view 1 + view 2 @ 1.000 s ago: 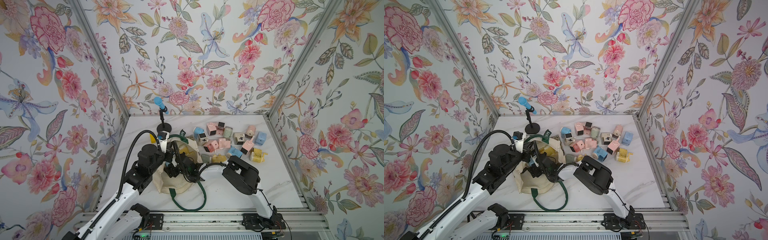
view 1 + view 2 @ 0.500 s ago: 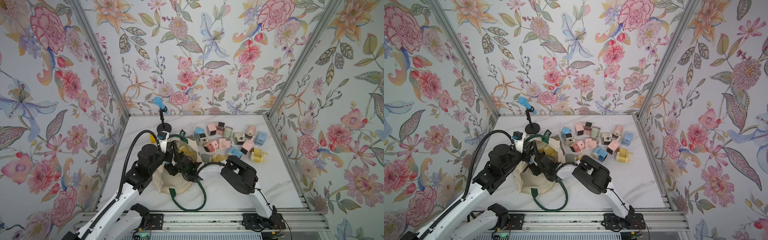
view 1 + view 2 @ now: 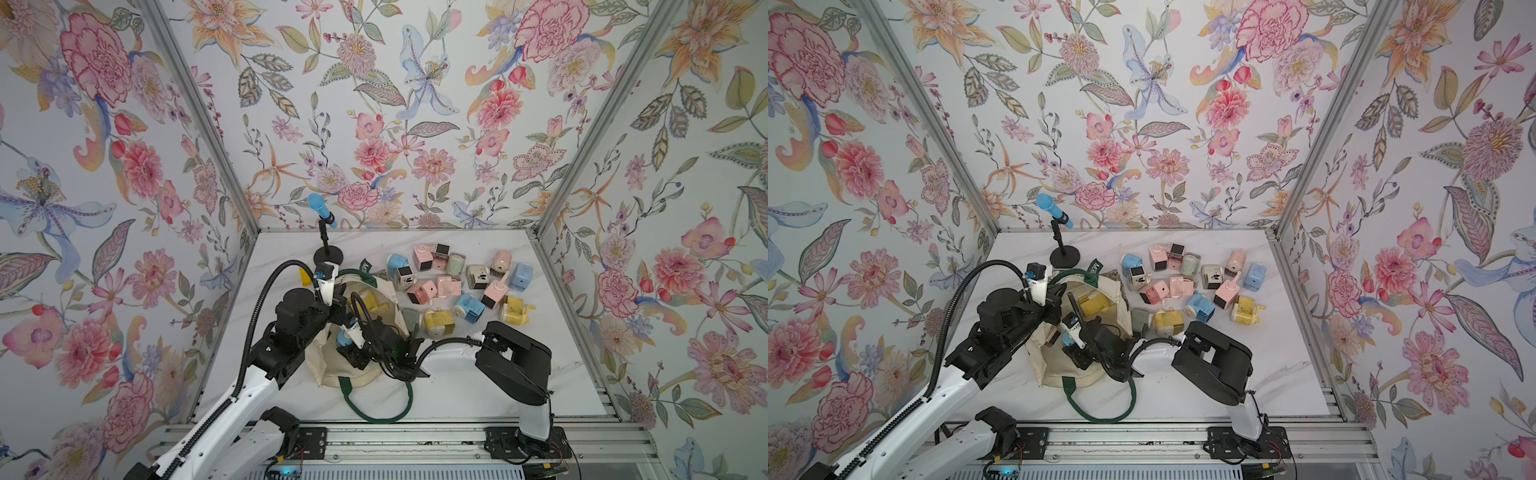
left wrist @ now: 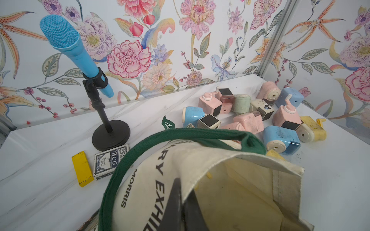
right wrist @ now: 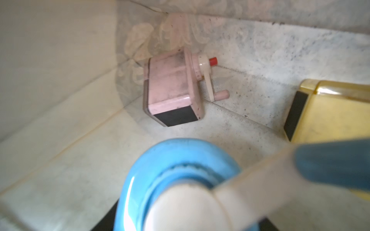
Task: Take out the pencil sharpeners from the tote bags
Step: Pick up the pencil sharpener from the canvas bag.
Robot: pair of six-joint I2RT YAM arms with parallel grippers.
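Floral wallpaper (image 3: pixel 374 124) on all three walls, white marble tabletop (image 3: pixel 478 395) underneath. Over on the left: flat yellow bar (image 4: pixel 82 168) touching a blue deck of playing cards (image 4: pixel 110 160), both right by the black base of a blue mic (image 4: pixel 66 40). Next along, left gripper (image 4: pixel 183 200), fingers (image 4: pixel 172 204) pinched fully together on the rim of the tote bag (image 4: pixel 230 160), cloth caught between them, mouth propped up and open. Cream canvas, dark green strap handles (image 4: pixel 200 133), dark block lettering down the side, one handle looped flat on the marble at the near edge in both top views. Right gripper (image 3: pixel 351 358) reaching down into that open mouth, jaws closed in around a blue sharpener (image 5: pixel 180 170), dark pads (image 5: pixel 106 222) tight against either side, so looks properly gripped rather than just touched. Rounded glossy blue body, cream hub and crank arm, all blurry from sitting right under the lens. Deeper in the bag, well clear of those fingers: pink sharpener (image 5: pixel 170 86) on its side, boxy, dark square face, cream crank with a red button, kinda grubby; near it but apart, a yellow sharpener (image 5: pixel 330 112), dark face as well. Further right, out on the marble, loose pile of sharpeners (image 3: pixel 457 282) in pink, blue, yellow, sage and cream, several tipped over, many touching, nearest ones just beside the bag.
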